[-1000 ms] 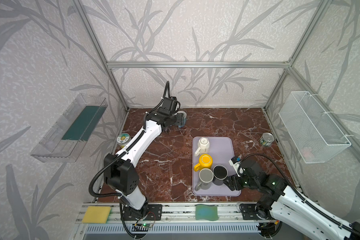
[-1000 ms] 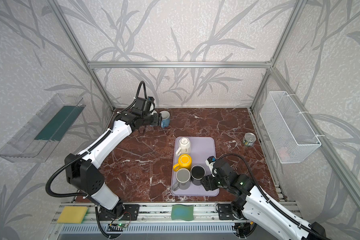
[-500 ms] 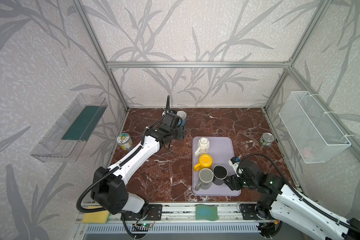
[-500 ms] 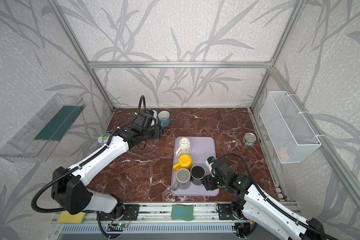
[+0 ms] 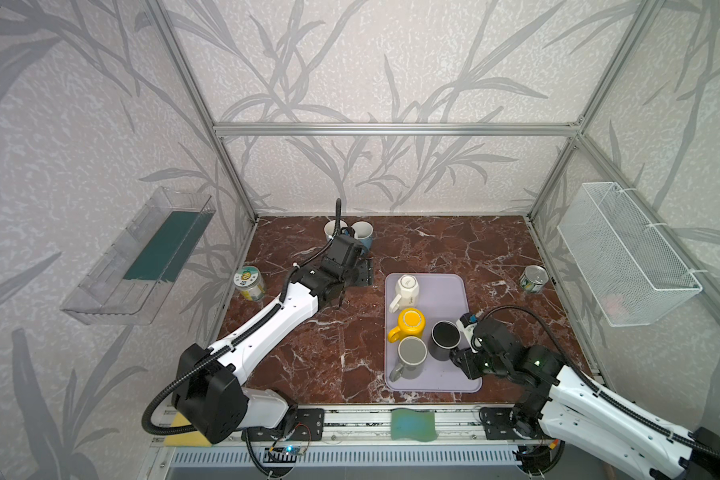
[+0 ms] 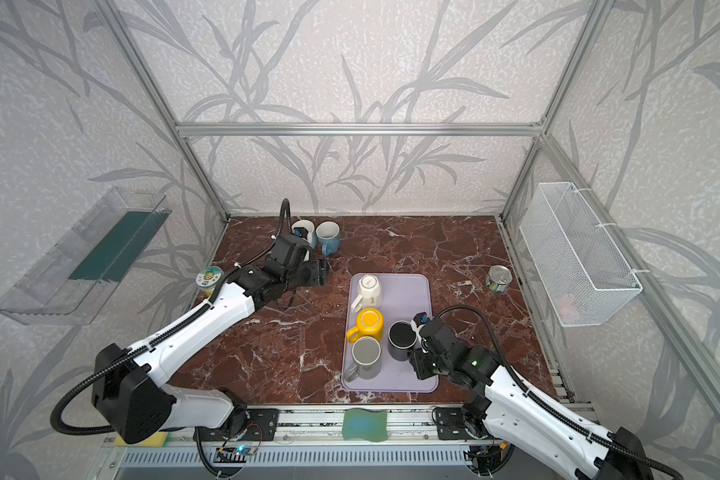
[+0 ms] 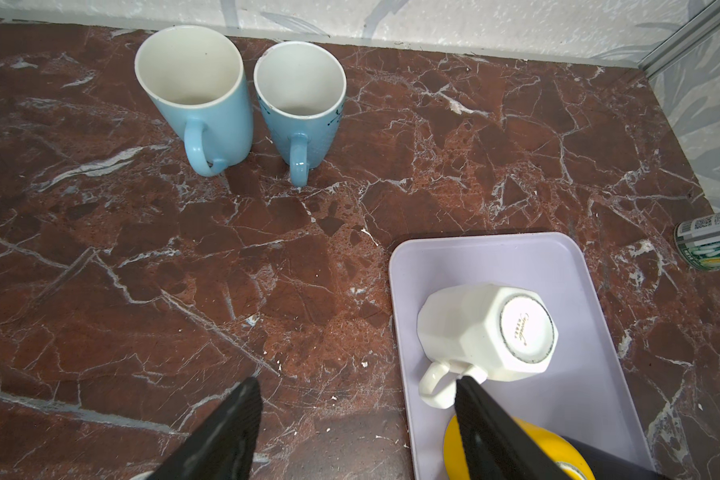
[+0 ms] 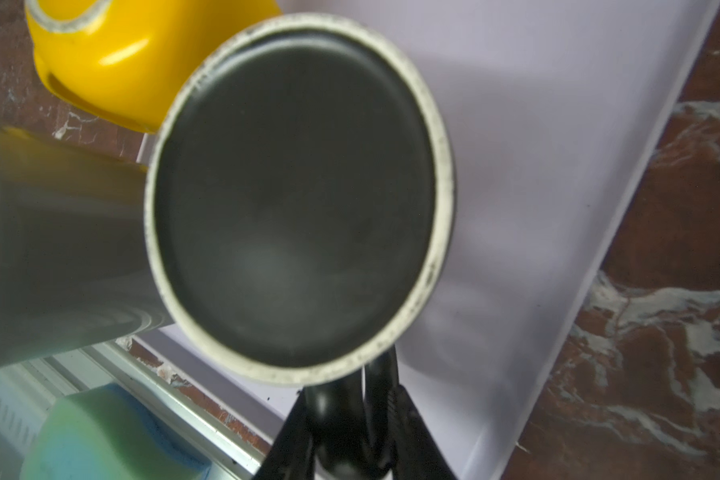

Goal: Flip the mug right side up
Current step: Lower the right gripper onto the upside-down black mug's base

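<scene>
A lilac tray (image 5: 445, 291) (image 6: 408, 291) carries several mugs standing bottom up: white (image 5: 406, 289) (image 7: 487, 332), yellow (image 5: 410, 324) (image 8: 113, 54), grey (image 5: 411, 355) (image 8: 38, 249) and black (image 5: 445, 338) (image 6: 402, 338) (image 8: 300, 187). My right gripper (image 5: 462, 355) (image 6: 417, 357) (image 8: 350, 399) is shut on the black mug's handle (image 8: 341, 415) at the tray's right side. My left gripper (image 5: 362, 274) (image 6: 319, 274) (image 7: 356, 382) hangs open and empty over the marble, just left of the tray's far corner, one finger near the white mug's handle.
Two blue mugs (image 7: 192, 83) (image 7: 300, 91) stand upright at the back wall. A tin can (image 5: 533, 279) sits at the right, a jar (image 5: 249, 282) at the left. A green sponge (image 5: 412, 424) lies on the front rail. A wire basket (image 5: 624, 253) hangs on the right wall.
My right gripper has closed on the black mug's handle. My left arm has drawn back from the blue mugs toward the tray, still open.
</scene>
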`<state>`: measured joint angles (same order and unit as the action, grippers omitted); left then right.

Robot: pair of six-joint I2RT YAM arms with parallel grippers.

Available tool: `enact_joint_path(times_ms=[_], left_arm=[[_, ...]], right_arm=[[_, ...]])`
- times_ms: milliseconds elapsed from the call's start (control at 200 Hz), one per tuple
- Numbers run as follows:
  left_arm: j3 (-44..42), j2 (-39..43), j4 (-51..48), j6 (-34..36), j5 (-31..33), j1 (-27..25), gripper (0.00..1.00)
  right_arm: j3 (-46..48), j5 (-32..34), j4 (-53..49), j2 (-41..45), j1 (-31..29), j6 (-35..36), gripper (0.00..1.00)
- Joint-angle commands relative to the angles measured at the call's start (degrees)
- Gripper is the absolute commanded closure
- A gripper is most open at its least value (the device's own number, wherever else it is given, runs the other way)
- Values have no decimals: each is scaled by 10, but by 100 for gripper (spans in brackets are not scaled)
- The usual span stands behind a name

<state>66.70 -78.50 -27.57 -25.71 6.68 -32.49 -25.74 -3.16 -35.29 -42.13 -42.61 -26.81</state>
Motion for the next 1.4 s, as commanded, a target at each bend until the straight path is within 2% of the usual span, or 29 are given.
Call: enact_joint_path(times_ms=[0,180,270,425,660,1395], left_arm=[[5,11,-1,-6,19,-6,24],[19,4,-16,1,18,-12,24],[24,4,-24,4,24,-13,24],[21,6,-33,6,30,-14,24],[18,10,-39,13,32,-14,24],[28,-7,-39,37,36,-14,24]], right_arm=[[-3,22,-6,6,-2,-5,71],[-19,30,-4,-6,-2,6,62],[-31,35,-3,-26,-2,10,60],[-51,44,-14,-56,-2,11,61],[-88,51,-49,-86,-2,13,67],[-189,56,-127,-207,-5,57,70]])
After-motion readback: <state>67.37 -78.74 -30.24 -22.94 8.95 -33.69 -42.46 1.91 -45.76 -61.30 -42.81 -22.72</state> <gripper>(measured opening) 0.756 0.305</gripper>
